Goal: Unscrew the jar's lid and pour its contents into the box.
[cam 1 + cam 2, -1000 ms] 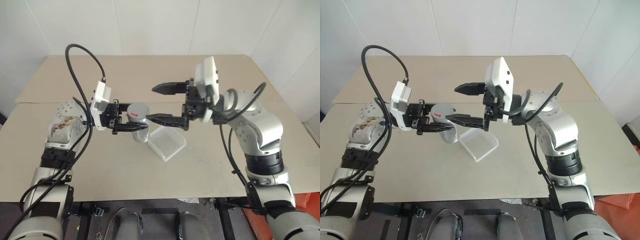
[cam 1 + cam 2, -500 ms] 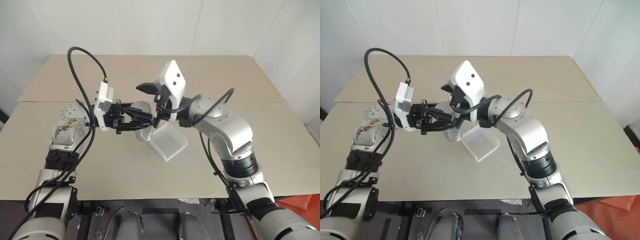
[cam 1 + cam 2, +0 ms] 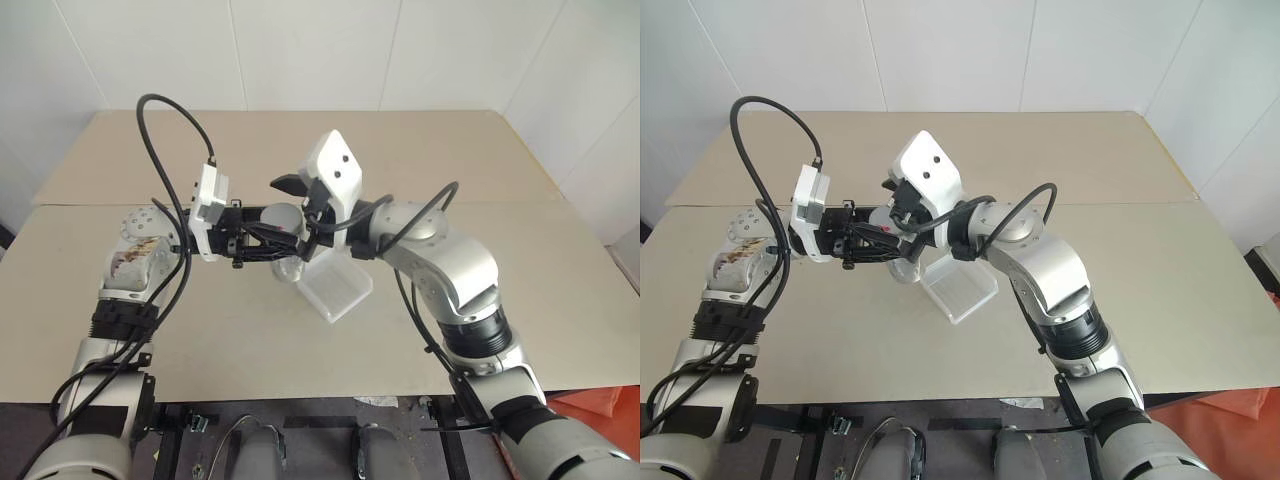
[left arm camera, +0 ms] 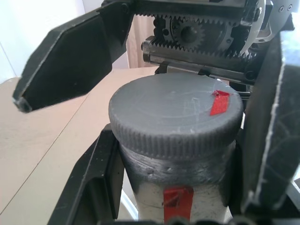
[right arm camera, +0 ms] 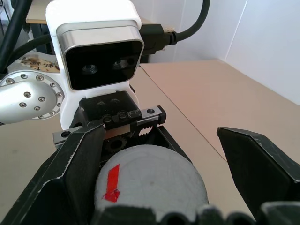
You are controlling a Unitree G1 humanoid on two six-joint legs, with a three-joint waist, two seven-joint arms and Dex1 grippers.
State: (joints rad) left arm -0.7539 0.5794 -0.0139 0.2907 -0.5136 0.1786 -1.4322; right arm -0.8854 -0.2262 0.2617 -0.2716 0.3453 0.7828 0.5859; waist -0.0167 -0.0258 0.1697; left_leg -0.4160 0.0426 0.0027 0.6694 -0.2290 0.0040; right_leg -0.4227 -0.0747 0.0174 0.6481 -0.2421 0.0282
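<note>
Above the box (image 3: 335,287), right claw (image 5: 159,187) has swung in, jaws wide around the lid (image 4: 176,117), not yet gripping; left claw (image 3: 262,245) clamps the jar (image 4: 178,187). Unscrewing comes next.

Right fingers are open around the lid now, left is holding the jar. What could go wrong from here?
1. The right gripper stands open, one finger nearer the lid than the other; closing off-centre could push the jar sideways in the left gripper.
2. The jar is held in the air just beside the box, so the contents could miss it if the lid pops free.
</note>
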